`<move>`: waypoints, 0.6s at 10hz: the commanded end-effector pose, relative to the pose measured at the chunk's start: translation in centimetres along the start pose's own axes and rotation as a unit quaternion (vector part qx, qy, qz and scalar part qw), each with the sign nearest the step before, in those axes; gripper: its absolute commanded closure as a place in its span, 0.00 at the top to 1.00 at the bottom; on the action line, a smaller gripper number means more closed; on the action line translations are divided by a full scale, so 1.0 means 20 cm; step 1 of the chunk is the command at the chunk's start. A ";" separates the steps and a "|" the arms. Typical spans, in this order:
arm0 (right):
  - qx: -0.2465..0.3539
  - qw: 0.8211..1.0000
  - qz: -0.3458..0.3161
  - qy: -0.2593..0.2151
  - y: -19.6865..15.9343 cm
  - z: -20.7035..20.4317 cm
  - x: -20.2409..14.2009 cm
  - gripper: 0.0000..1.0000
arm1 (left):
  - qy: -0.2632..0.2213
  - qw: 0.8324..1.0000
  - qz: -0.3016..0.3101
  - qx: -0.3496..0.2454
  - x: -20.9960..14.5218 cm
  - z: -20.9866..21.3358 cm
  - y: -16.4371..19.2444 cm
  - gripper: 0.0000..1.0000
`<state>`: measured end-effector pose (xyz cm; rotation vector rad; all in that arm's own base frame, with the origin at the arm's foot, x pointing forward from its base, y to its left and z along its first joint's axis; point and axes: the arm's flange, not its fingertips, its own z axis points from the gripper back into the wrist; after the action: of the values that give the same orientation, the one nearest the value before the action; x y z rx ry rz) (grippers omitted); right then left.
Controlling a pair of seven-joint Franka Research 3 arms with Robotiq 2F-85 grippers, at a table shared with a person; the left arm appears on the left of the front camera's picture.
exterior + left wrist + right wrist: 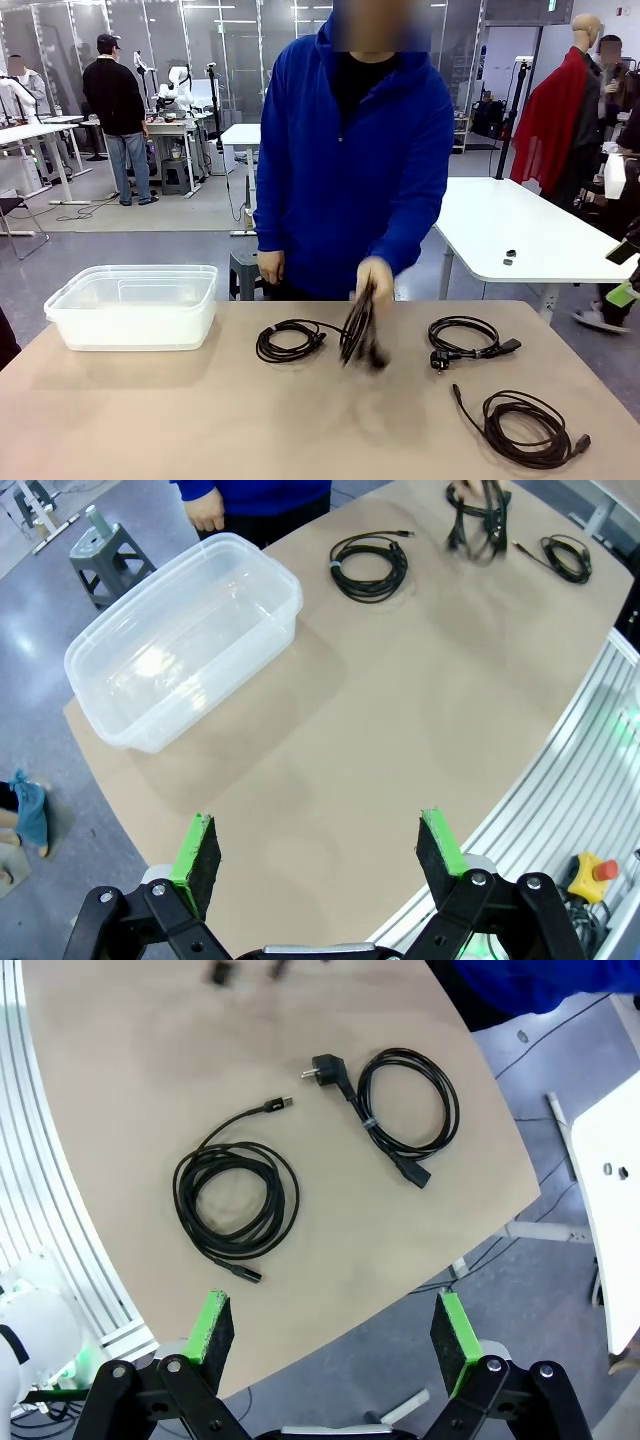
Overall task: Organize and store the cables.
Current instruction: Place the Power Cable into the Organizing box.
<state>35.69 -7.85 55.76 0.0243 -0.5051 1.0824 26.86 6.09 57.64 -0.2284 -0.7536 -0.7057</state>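
Four cables in play: a loose coil [288,341] lies mid-bench, a power cord [463,337] with its chunky plug sits off to the robot's right, and a longer coil [525,430] lies near the front edge on that side. The person's hand [375,278] has a fourth bundle [358,330] hanging upright over the bench, all blur. The clear plastic bin [130,325] stands on the left. The left fingers [197,855] are spread wide with nothing between them, high over bare bench; the right fingers [212,1330] are just as wide and hold nothing, looking down on the longer coil and the power cord. These cords look light, limp and a bit springy, so pinch one strand and the coil will likely sag open. Better to clamp across the section where several loops run together. The plug is stiff, but the coil would dangle from it.
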 end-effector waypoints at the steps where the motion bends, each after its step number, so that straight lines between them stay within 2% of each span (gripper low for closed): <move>1: 0.000 1.000 0.025 0.014 -0.04 -0.05 0.06 1.00 | -0.001 1.000 -0.001 0.000 0.00 0.00 0.00 1.00; 6: 0.034 0.997 0.063 0.042 -0.11 -0.28 0.19 1.00 | -0.001 1.000 -0.001 0.000 0.00 0.00 0.00 1.00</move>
<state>39.87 -4.13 52.69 0.0117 -0.4014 1.1786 26.85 6.09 57.65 -0.2284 -0.7540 -0.7056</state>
